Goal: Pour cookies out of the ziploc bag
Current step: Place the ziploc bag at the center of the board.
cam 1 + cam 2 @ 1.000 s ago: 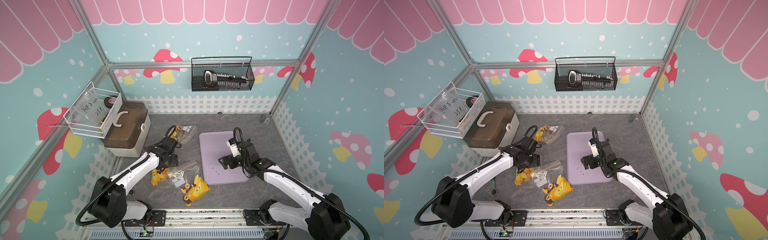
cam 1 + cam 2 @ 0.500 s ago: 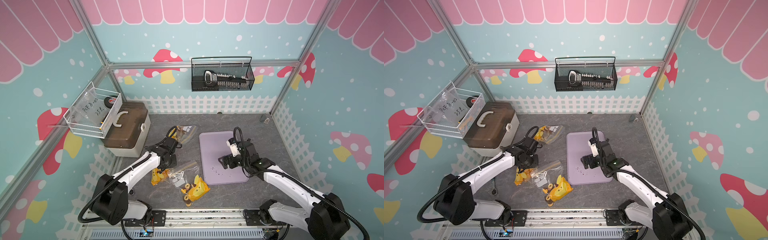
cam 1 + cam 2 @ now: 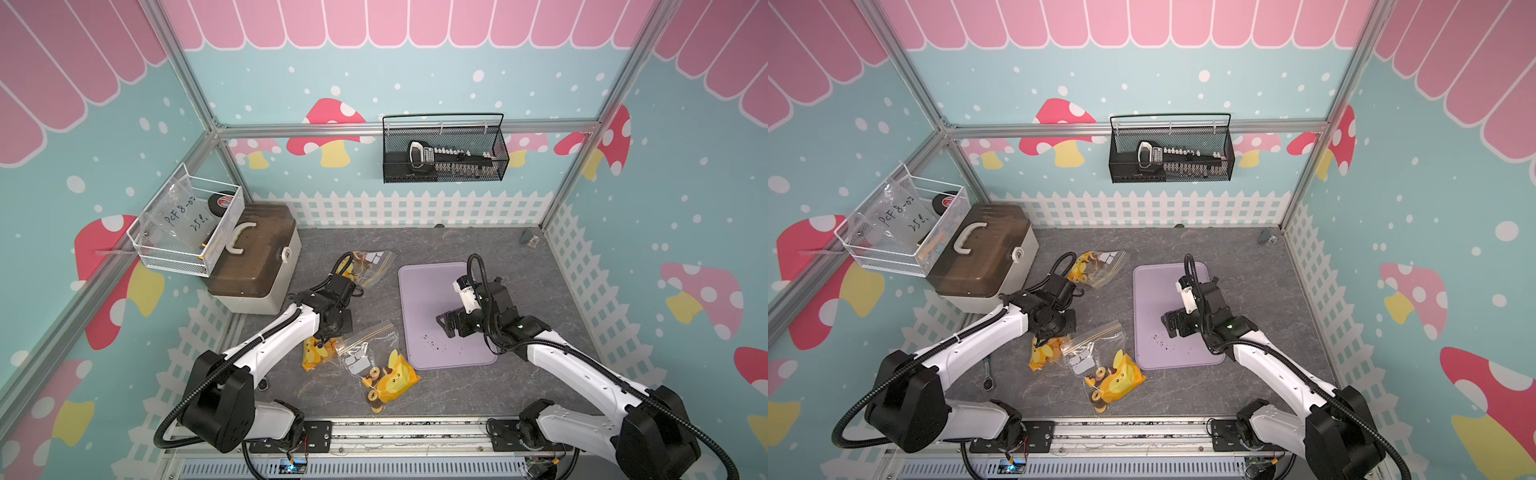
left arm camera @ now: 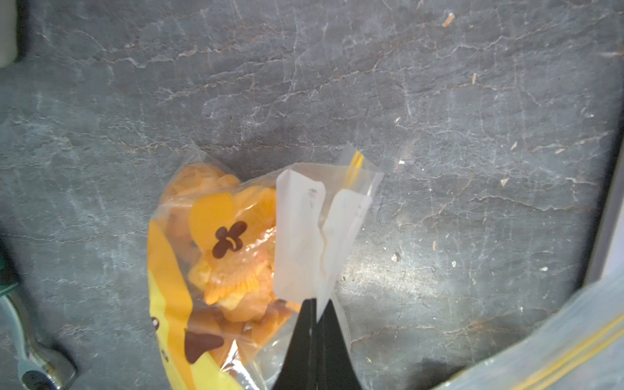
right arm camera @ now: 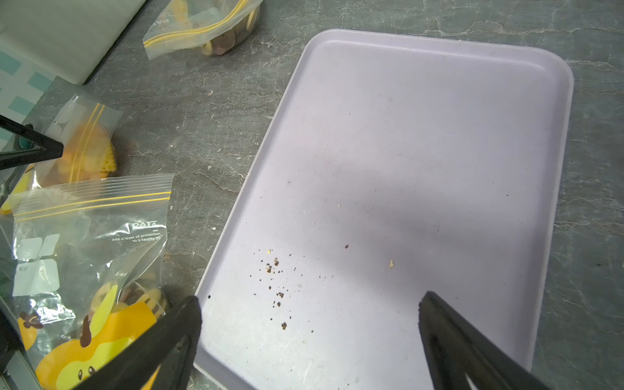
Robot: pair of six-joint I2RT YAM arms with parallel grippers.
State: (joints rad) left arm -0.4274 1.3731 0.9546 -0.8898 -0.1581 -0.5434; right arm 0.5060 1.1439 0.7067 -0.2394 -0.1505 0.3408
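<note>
Left wrist view: lifting well here means rising slowly, since only thin clear film of the ziploc bag (image 4: 175, 270) is caught, beside its white label patches (image 4: 297, 219). I judge the yellow zip strip (image 4: 354, 162), just beyond the fingertips, should end up lowest once the bag is over the tray. Whether that strip is open I cannot tell.

The left gripper (image 4: 315, 304) has its jaws pressed together on the film, with no gap. The orange cookies (image 4: 233, 280) lie heaped inside the bag right beside the pinch, on the grey tabletop (image 4: 337, 84).

Farther off, past a second cookie bag (image 3: 374, 357), the right gripper (image 5: 309, 300) is spread wide above the lavender tray (image 5: 439, 135). It holds nothing and is poised over scattered crumbs (image 5: 275, 270).
</note>
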